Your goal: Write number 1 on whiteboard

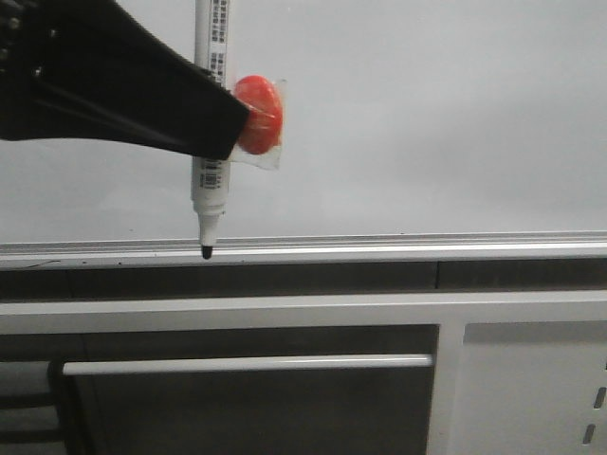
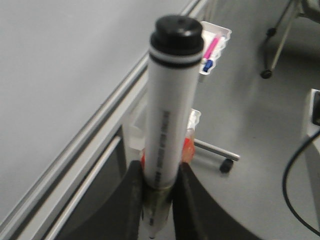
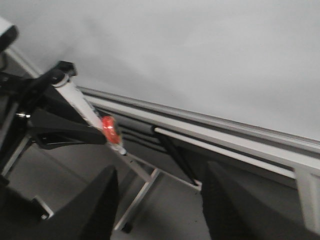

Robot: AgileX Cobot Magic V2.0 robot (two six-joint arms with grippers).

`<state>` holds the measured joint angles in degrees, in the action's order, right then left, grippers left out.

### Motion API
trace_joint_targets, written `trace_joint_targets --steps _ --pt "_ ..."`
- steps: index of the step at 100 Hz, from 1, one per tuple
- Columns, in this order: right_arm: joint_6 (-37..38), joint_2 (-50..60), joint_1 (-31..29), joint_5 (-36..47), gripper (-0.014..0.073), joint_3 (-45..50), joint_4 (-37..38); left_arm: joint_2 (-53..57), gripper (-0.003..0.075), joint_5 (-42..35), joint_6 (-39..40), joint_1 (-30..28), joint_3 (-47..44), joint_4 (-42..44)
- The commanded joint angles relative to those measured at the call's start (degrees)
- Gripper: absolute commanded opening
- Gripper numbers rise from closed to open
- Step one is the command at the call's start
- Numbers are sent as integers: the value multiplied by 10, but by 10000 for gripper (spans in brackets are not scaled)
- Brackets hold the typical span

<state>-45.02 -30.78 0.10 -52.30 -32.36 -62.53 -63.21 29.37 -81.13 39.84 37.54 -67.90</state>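
My left gripper (image 1: 223,118) is shut on a white marker pen (image 1: 211,152) with a red pad taped to it, held upright with its black tip down by the silver rail (image 1: 379,248) along the bottom edge of the whiteboard (image 1: 427,123). In the left wrist view the pen (image 2: 167,115) stands between my two dark fingers (image 2: 136,200), cap end toward the camera. I see no number 1 on the board. My right gripper (image 3: 160,200) is open and empty, away from the board (image 3: 200,50); its view also shows the left arm with the pen (image 3: 85,110).
Below the board is a white metal frame with a horizontal bar (image 1: 247,363). The left wrist view shows a small white tray with coloured pens (image 2: 215,47), a chair base on castors (image 2: 270,72) and a black cable (image 2: 300,170) on the grey floor.
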Motion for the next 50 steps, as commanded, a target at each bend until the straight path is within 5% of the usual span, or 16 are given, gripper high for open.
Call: trace_joint_targets --steps 1,24,50 --pt "-58 -49 -2 -51 342 -48 -71 11 -20 47 -20 3 26 -18" --pt "-73 -179 -2 -224 342 -166 -73 -15 -20 123 -29 3 57 13" --pt "-57 -245 83 -225 342 -262 6 -73 -20 169 -29 3 79 22"
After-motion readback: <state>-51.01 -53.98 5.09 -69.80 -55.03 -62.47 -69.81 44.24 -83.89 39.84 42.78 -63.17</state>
